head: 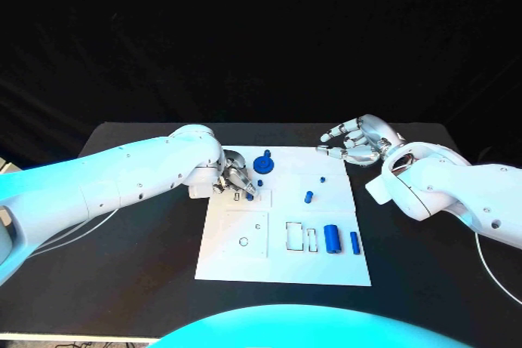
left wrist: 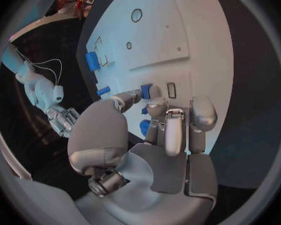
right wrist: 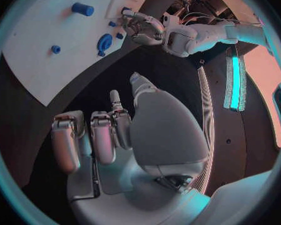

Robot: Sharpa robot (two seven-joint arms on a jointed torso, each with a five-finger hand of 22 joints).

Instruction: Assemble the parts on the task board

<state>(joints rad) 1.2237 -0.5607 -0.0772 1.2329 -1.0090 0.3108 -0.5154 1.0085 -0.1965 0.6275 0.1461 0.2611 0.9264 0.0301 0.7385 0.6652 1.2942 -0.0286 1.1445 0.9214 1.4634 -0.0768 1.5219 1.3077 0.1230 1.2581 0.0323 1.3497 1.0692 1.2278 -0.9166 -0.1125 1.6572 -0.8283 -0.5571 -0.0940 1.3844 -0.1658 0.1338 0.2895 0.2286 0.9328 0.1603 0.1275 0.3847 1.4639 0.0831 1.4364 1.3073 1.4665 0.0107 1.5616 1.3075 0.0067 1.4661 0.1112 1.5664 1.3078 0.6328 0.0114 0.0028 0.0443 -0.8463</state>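
Observation:
The white task board (head: 283, 261) lies in the middle of the table. My left hand (head: 237, 180) hovers over its far left part, thumb and a finger pinching a small blue part (left wrist: 146, 91) above the board beside a narrow slot (left wrist: 171, 90). A blue gear-like part (head: 263, 164) sits just beyond that hand. Two small blue pieces (head: 309, 196) lie mid-board. A blue cylinder (head: 332, 238) and a blue bar (head: 354, 242) rest at the right side. My right hand (head: 354, 143) hangs off the board's far right corner, fingers curled in, holding nothing.
Rectangular cut-outs (head: 295, 236) and a round hole (head: 246, 241) mark the board's near half. Black table (head: 152, 235) surrounds the board on all sides. A thin white cable (head: 66, 238) trails on the table under my left arm.

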